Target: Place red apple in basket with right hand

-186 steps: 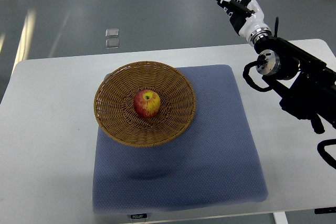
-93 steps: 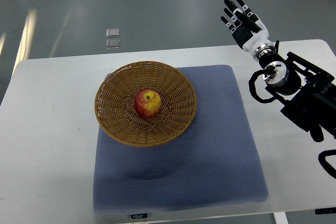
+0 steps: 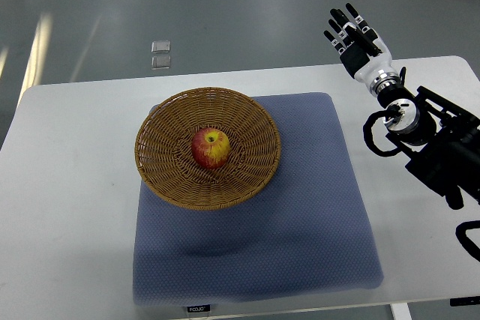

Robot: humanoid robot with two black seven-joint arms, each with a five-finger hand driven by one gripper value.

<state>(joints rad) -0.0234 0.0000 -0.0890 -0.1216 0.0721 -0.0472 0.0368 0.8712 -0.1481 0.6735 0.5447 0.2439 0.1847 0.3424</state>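
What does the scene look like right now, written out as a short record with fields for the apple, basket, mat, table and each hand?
apple: red apple lies in the middle of the basket
basket: wicker basket sits on the mat's far left part
mat: blue mat lies flat on the table
table: white table
right hand: right hand empty, fingers extended, over the table's far right edge
left hand: not in view

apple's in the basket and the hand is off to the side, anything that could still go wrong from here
Little, but two things. The apple sits loose in the middle of the shallow basket, and the basket rests on a soft blue mat, so a knock could rock it and roll the apple. The right hand is open past the table's far edge, with its dark forearm low over the table's right side; a careless retreat might catch the mat's edge.
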